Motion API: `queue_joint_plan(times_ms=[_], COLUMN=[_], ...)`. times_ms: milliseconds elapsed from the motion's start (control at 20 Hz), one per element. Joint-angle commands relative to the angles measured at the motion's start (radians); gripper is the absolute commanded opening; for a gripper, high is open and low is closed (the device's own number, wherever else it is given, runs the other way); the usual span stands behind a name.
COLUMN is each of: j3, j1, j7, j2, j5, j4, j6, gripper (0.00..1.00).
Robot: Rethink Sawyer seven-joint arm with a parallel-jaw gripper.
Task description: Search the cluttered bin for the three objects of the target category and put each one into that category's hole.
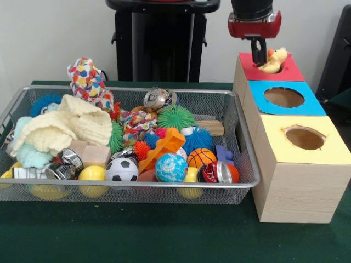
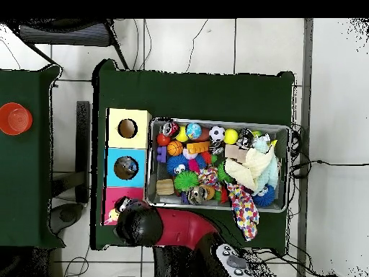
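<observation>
My red and black gripper hangs over the red-topped end of the wooden box. A yellow plush duck sits at the red hole, touching the gripper's right side. I cannot see whether the gripper holds it. The blue hole and yellow hole stand empty nearer the camera. In the overhead view the arm's head covers the red section, with a bit of the duck showing beside it.
The wire bin left of the box is full: soccer ball, basketball, globe ball, cans, spiky balls, cream knit cloth, wooden blocks. A red cup stands on a side table.
</observation>
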Motion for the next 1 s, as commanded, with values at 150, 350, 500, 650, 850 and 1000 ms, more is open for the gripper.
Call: queue_joint_plan(times_ms=[150,350,500,650,850,1000], j3=[0.136,0.139,0.134,0.157,0.207,0.239], j1=[-0.100,-0.100,-0.098,-0.102,-0.105,-0.110], j7=[0.182,0.194,0.190,0.211,0.256,0.276], j2=[-0.099,-0.097,-0.099,-0.110,-0.154,-0.174], j5=[0.052,0.041,0.042,0.075,0.127,0.160], j4=[0.049,0.053,0.054,0.103,0.174,0.215], j6=[-0.116,-0.157,-0.150,-0.105,-0.080,-0.080], gripper=[0.00,0.00,0.00,0.00,0.00,0.00])
